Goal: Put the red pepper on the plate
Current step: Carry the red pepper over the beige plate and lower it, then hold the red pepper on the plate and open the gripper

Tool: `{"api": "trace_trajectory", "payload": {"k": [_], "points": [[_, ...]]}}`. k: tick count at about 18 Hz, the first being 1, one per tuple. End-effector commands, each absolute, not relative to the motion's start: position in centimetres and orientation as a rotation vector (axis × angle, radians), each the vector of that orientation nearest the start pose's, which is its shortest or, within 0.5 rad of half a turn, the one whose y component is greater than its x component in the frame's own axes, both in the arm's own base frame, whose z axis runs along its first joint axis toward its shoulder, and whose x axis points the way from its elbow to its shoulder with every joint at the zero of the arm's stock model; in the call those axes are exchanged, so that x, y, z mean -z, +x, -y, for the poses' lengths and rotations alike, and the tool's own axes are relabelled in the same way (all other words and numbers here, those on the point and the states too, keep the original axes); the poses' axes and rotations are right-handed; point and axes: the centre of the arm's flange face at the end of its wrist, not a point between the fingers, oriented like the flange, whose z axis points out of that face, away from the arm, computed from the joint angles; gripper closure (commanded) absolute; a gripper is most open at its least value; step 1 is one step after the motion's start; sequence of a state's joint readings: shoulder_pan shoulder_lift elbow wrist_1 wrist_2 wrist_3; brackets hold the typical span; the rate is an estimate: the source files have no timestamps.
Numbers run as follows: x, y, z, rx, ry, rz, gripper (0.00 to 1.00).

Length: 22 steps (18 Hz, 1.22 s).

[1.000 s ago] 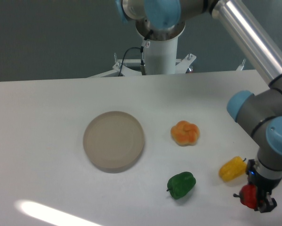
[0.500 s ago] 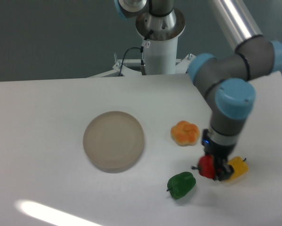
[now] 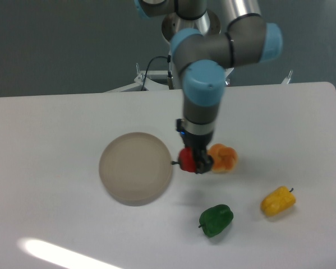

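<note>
The white table (image 3: 55,123) fills most of the view, running from the near edge to the far edge below a dark grey wall; the UR5e arm (image 3: 212,50), grey with light-blue joint caps, reaches down from the far side over the middle of the table; its base column (image 3: 189,25) stands just beyond the table's far edge, with a black cable beside it; the plate (image 3: 135,167), a round beige-grey disc with a low rim, lies left of centre and carries nothing; the orange lobed pepper (image 3: 225,159) sits right of the plate, partly hidden behind the arm's tool; the green pepper (image 3: 216,219) lies nearer, right of centre; the yellow pepper (image 3: 278,202) lies further right, well apart from the others; the gripper (image 3: 194,162) points downward, its fingers clenched around the red pepper (image 3: 187,160); that red pepper hangs in the grasp just beside the plate's right rim, between the plate and the orange pepper, its dark stem pointing left toward the plate.
</note>
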<state>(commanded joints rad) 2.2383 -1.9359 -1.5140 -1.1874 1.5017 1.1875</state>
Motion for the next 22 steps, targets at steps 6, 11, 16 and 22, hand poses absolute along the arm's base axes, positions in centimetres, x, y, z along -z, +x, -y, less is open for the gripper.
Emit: {"api": "trace_trajectory", "payload": {"k": [6, 11, 16, 22], "points": [[-31.5, -22.8, -59.4, -0.074, -2.897, -0.815, 0.54], [-29.5, -21.4, -59.9, -0.075, -2.88, -0.849, 0.54], [-27.4, -21.1, -60.6, -0.055, -2.887, -0.884, 0.54], [-25.4, -21.3, -61.7, -0.057, -2.865, -0.929, 0.54]]}}
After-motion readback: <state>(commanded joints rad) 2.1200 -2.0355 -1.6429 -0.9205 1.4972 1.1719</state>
